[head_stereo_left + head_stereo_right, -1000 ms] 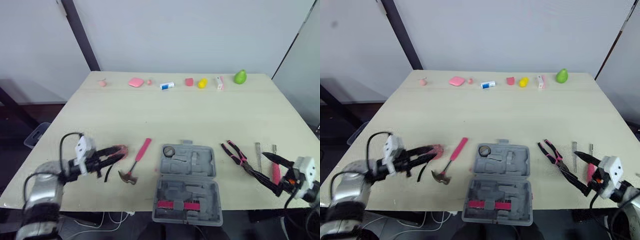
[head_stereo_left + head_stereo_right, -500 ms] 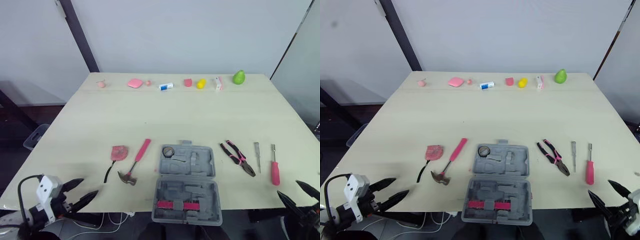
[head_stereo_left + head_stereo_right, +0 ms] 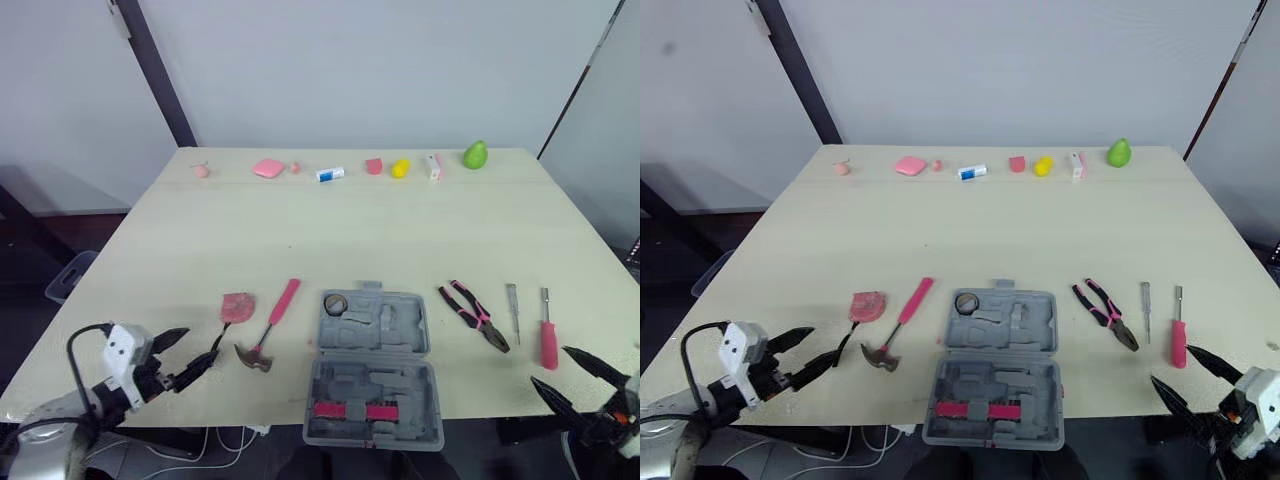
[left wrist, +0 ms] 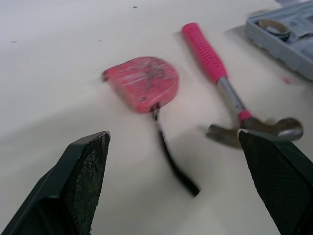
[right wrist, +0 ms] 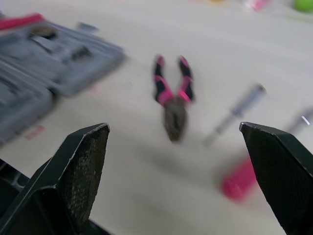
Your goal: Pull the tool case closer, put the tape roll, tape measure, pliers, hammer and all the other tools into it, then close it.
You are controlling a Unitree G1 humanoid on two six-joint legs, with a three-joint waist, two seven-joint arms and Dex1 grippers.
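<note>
The grey tool case (image 3: 375,365) lies open near the table's front edge, with a tape roll (image 3: 335,303) in its far left corner. Left of it lie the pink-handled hammer (image 3: 270,325) and the pink tape measure (image 4: 142,83), whose black strap trails toward me. My left gripper (image 3: 200,345) is open, just short of that strap, holding nothing. The pliers (image 3: 475,315), a slim screwdriver (image 3: 514,310) and a pink-handled screwdriver (image 3: 548,332) lie right of the case. My right gripper (image 3: 550,366) is open at the front edge, near the pink screwdriver.
Along the table's far edge (image 3: 350,150) runs a row of small items: pink pieces (image 3: 269,167), a blue-and-white tube (image 3: 331,174), a yellow object (image 3: 400,168) and a green pear (image 3: 475,155). A dark post (image 3: 160,75) stands behind the far left corner.
My left gripper moved away from the tape measure, drew back off the front edge, then came forward again. My right gripper pulled back from the pliers and screwdrivers to the front edge.
</note>
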